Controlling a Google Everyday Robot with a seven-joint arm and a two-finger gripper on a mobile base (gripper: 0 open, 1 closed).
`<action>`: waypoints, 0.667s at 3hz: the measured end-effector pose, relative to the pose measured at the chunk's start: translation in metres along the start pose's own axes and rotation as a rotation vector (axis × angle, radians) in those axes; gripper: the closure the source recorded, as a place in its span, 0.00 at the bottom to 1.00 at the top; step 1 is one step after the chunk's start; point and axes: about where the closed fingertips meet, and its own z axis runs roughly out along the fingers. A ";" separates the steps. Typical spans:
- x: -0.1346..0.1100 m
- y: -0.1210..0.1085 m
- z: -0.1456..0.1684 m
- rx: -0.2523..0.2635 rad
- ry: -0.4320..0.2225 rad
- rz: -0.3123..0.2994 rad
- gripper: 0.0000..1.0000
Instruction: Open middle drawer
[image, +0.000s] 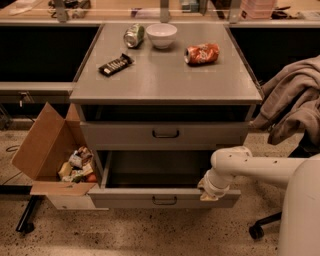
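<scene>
One grey cabinet (165, 80) fills our view, its middle drawer (130, 199) pulled well out below the upper drawer (120, 134). We see the robot's white arm (260, 167) reach in from the right. Its gripper (209, 192) sits against the open drawer front's right end, and we cannot tell its grip.
</scene>
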 end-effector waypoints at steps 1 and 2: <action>0.000 0.000 -0.001 0.000 0.000 0.000 0.81; 0.000 0.000 -0.001 0.000 0.000 0.000 0.50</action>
